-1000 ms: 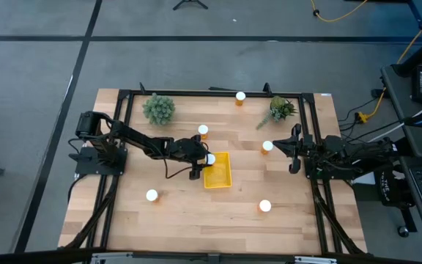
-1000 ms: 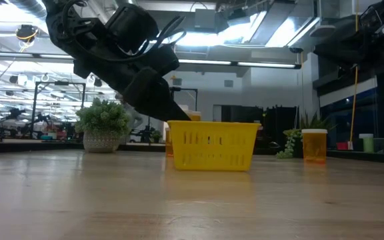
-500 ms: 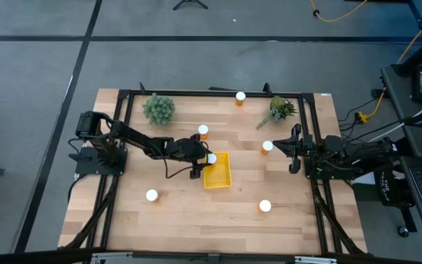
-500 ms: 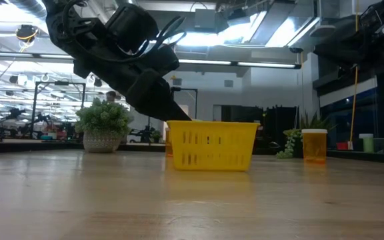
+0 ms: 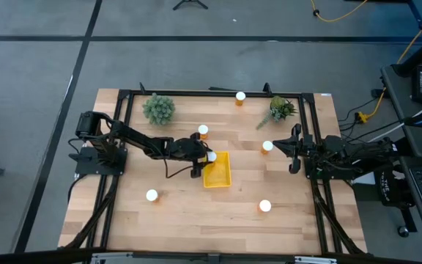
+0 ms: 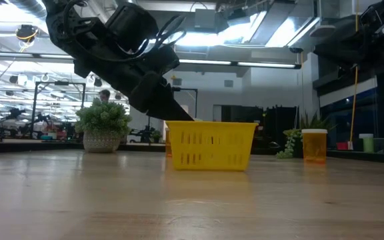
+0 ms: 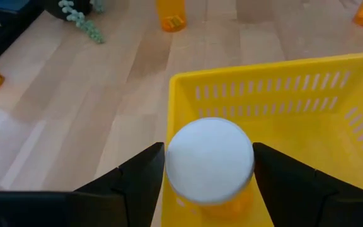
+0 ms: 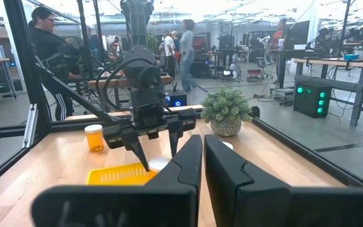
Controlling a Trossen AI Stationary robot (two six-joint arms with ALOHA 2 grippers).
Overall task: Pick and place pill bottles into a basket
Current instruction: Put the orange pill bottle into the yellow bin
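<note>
Left gripper (image 7: 210, 165) clenched on a pill bottle (image 7: 210, 161), one finger on each side just under the white cap. Bottle upright, long axis vertical, cap up, at the left-rear corner of the basket (image 5: 217, 169), down inside it. Basket sits mid-table, long axis running front to rear edge. Right gripper (image 8: 203, 154) idle at the right edge of the table (image 5: 189, 213), fingers pressed together, pointing toward the basket.

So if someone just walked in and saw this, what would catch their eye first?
Probably the bright yellow basket at the table's middle, with the left gripper holding a white-capped pill bottle inside its corner. Other pill bottles stand scattered around, and the right gripper waits at the table's right side.
</note>
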